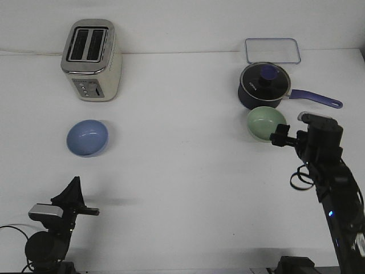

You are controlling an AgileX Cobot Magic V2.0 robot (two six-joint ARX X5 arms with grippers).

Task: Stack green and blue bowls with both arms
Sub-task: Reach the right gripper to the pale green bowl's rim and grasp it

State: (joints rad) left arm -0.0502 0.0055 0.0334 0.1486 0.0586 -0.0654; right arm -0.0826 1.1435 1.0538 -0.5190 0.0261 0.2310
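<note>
Right gripper (278, 137) just beside green bowl (266, 123), jaw state indiscernible. Approach rim squarely; avoid saucepan (263, 85) beyond. Blue bowl (87, 137) well ahead of left gripper (74, 184), apparently clenched, parked.

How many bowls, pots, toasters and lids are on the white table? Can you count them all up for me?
Bowls: 2, the blue bowl and the green bowl
Pots: 1, the dark saucepan
Toasters: 1, the toaster
Lids: 2, the rectangular lid and the saucepan's lid
Total: 6
</note>
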